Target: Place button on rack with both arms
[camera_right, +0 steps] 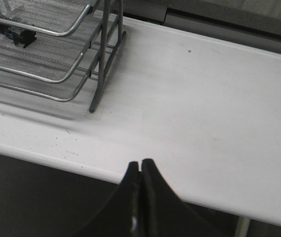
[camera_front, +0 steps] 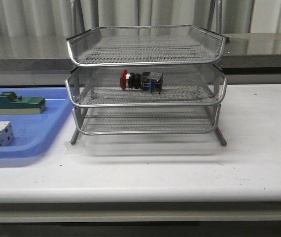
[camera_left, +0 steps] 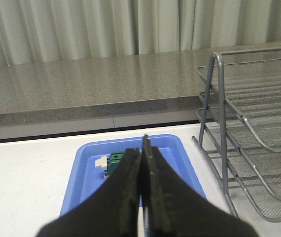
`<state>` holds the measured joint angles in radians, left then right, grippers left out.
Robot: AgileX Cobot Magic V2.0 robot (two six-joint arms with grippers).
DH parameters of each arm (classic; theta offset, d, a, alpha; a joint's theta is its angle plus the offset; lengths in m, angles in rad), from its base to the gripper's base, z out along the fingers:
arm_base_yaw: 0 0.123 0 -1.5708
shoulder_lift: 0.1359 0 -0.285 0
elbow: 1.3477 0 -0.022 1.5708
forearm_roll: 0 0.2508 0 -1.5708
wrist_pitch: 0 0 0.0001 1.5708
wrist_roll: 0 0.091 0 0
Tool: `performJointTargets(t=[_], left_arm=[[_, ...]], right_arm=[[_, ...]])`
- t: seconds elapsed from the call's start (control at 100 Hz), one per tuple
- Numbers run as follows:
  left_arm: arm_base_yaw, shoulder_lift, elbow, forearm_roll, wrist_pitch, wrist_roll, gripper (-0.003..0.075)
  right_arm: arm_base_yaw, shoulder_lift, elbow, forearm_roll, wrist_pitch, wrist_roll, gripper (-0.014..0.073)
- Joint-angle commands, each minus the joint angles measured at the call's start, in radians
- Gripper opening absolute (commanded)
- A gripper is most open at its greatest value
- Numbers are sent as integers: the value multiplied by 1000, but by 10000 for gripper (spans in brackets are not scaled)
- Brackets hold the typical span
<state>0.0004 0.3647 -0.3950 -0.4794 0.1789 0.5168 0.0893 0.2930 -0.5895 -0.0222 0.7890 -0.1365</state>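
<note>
Button point(camera_front: 141, 81) lying on rack point(camera_front: 145, 64) middle tier (looks placed). Left gripper point(camera_left: 141, 197) and right gripper point(camera_right: 140, 197) clenched, empty; best kept clear of rack.

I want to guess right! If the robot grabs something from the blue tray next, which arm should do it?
Probably the left. The left gripper, shut and empty, points toward the blue tray with the green block. The right gripper is to the right of the rack, facing bare table.

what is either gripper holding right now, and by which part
Nothing. The left gripper and right gripper are both shut with nothing between the fingers. The button lies on its side in the rack's middle tier.
</note>
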Motion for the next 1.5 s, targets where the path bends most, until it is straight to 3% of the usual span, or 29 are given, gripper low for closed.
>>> performJointTargets(t=[0.0,0.98,1.49], left_arm=[[1,5,-29,-15,-77,-7,-20],[1,5,-29,-15,-77,-7,-20],[1,5,-29,-15,-77,-7,-20]], right_arm=[[-8,-6,-7,-8,-103,-1,-60],[-8,-17,22,6,-112,-2,-60],[-8,-235,400,6,-618,24,-60]])
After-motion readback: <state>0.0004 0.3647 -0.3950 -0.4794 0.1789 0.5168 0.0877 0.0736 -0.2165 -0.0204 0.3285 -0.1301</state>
